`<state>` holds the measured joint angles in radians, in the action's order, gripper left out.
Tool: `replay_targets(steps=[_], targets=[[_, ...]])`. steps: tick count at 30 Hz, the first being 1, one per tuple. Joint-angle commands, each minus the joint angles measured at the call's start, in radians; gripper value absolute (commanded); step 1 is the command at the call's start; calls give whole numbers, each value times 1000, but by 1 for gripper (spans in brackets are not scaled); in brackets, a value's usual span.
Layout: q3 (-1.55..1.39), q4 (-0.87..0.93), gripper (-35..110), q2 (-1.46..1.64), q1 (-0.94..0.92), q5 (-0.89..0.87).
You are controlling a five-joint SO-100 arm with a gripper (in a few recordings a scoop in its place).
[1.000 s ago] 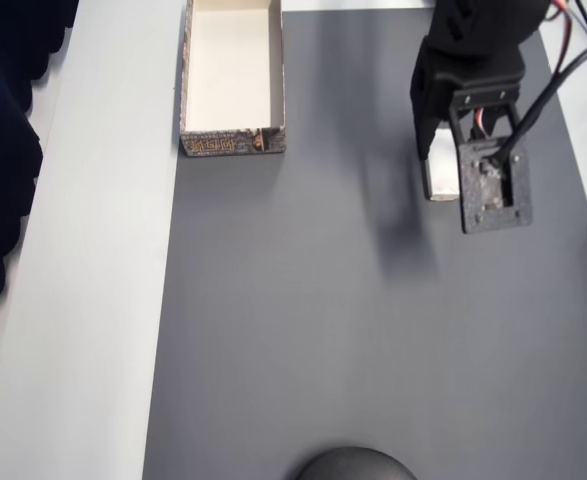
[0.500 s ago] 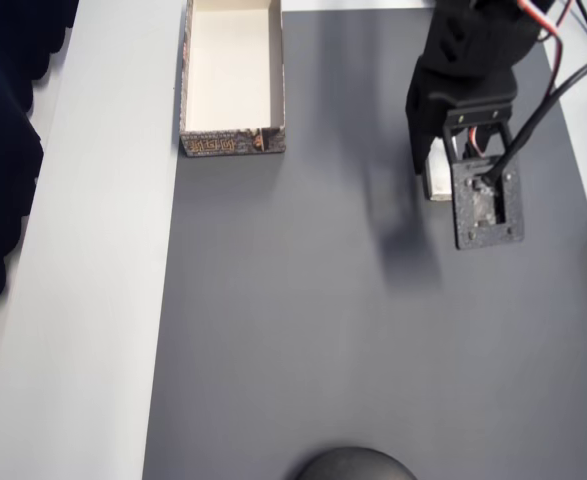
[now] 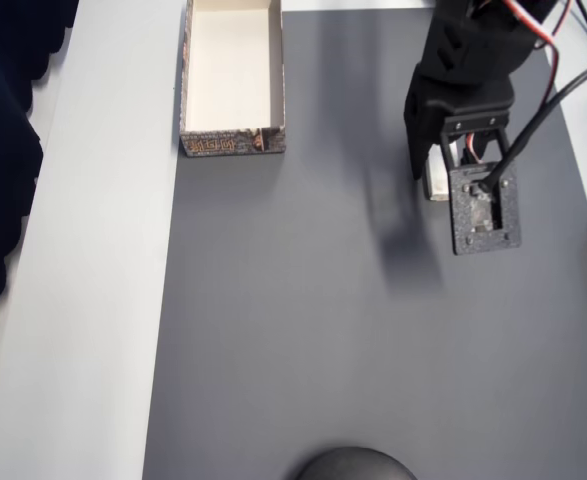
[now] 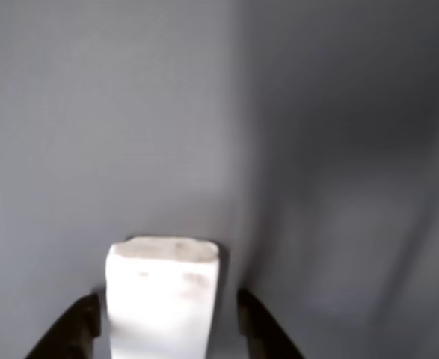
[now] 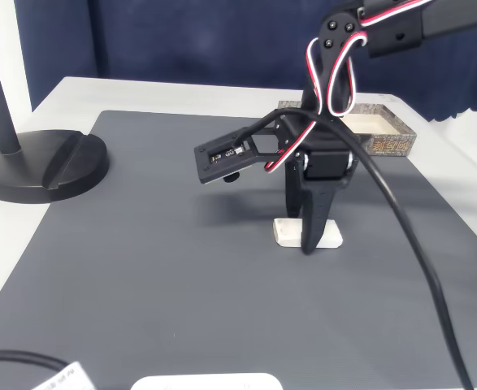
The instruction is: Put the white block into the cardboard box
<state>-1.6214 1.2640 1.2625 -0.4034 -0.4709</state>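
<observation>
arm: black, reaching down from above, wrist bent steeply | gripper [image 5: 305,236]: pointing straight down, tips at the surface | jaws: parted, not clamped

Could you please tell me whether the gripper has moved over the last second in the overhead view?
Yes. Against the unmoved cardboard box, the gripper has shifted slightly down and left in the overhead view, straddling the white block on the mat.
</observation>
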Motion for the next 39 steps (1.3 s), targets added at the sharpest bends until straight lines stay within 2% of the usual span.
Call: replay_targets(steps=[1,13,18,32,39], targets=[[69,-6,24,3,15,5],[54,34,11,3,23,3],[54,55,-2,3,38,-5],[95,98,-2,21,51,-8],[170,256,-2,126,18,5]])
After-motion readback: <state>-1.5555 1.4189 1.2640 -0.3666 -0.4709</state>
